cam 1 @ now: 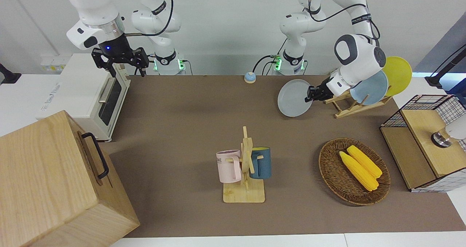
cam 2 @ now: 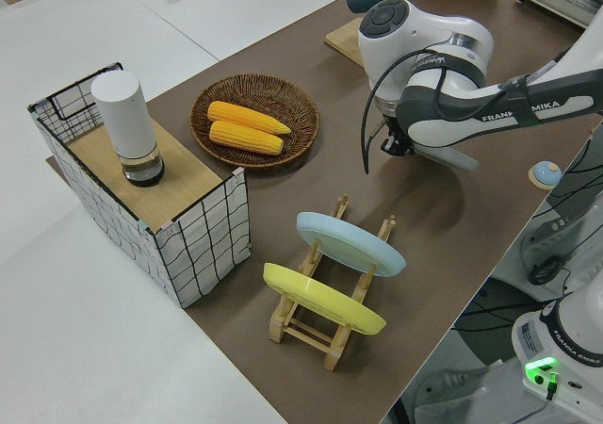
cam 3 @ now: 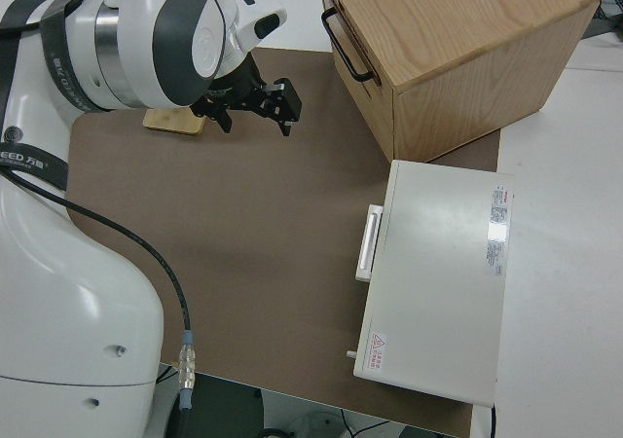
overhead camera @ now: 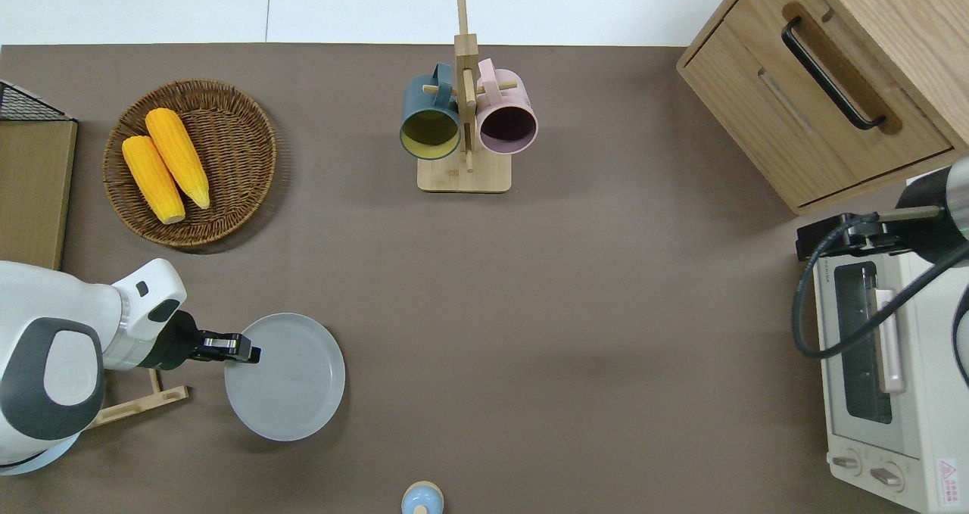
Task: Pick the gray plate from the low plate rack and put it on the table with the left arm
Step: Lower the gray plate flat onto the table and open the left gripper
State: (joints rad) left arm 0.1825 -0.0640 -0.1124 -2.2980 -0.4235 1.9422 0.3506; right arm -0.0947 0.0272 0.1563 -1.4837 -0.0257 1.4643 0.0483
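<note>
My left gripper (cam 1: 312,94) (overhead camera: 244,350) is shut on the rim of the gray plate (cam 1: 293,103) (overhead camera: 291,383). It holds the plate tilted in the air over the brown table (cam 1: 182,130) (overhead camera: 606,309), just beside the low plate rack (cam 1: 347,108) (overhead camera: 140,406) toward the table's middle. The rack also shows in the left side view (cam 2: 325,325), where it holds the light blue plate (cam 2: 349,243) and the yellow plate (cam 2: 320,300). In that view the arm hides most of the gray plate. My right arm is parked, its gripper (cam 1: 122,63) (cam 3: 258,112) open.
A wicker basket (overhead camera: 227,204) with two corn cobs and a wire crate (cam 1: 422,108) stand at the left arm's end. A mug stand (overhead camera: 464,173) with two mugs stands at mid-table. A wooden cabinet (overhead camera: 817,105) and a toaster oven (overhead camera: 878,393) stand at the right arm's end. A small bell (overhead camera: 422,499) sits near the robots.
</note>
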